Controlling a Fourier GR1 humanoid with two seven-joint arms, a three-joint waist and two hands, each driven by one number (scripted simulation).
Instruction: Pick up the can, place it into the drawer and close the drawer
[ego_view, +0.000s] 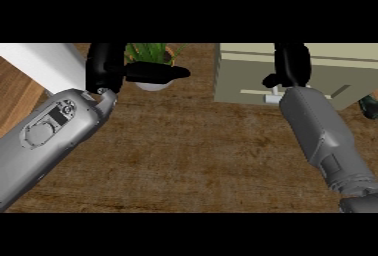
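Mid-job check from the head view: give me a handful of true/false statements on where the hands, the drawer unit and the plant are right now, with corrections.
1. The right hand is up at the front of the beige drawer unit. True.
2. The potted plant stands right of the drawer unit. False: it is left of it, beside the left hand.
3. A can lies in plain sight on the brown counter. False: no can shows on the counter.
4. The left hand's thumb reaches across in front of the plant's white pot. True.
5. The two forearms cross each other. False: they are well apart, one at each side.
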